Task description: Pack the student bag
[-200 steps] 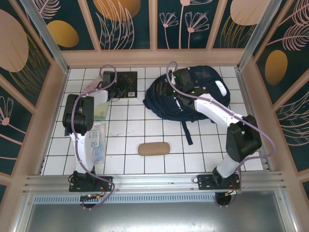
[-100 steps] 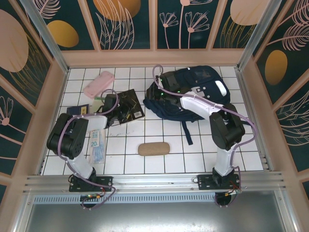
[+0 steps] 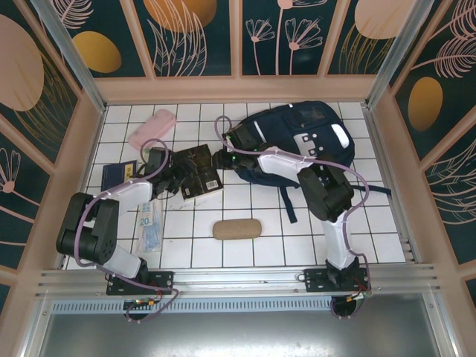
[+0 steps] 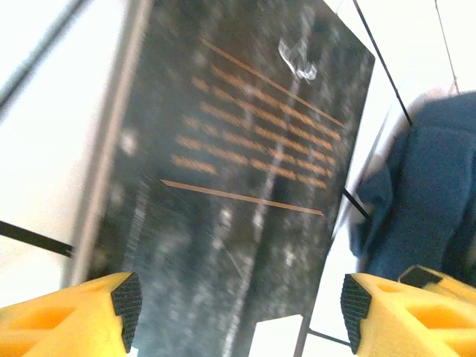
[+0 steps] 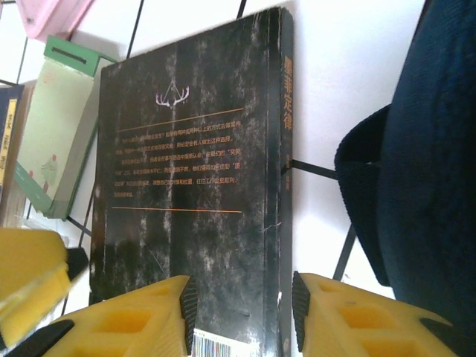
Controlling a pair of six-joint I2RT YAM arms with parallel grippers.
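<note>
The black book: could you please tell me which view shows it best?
The right wrist view: the book is sharp there, with cover text, spine and barcode. The left wrist view shows it blurred and cropped. The top view shows it small, beside the bag.

The black book [image 3: 198, 171] has slid toward 6 o'clock and turned, drawn along under my left gripper [image 3: 172, 181] as that arm folded back. My right gripper [image 3: 222, 159] has left the student bag [image 3: 312, 141] and swung toward 9 o'clock to the book's spine, jaws narrowing. I can't tell whether they touch it.
</note>
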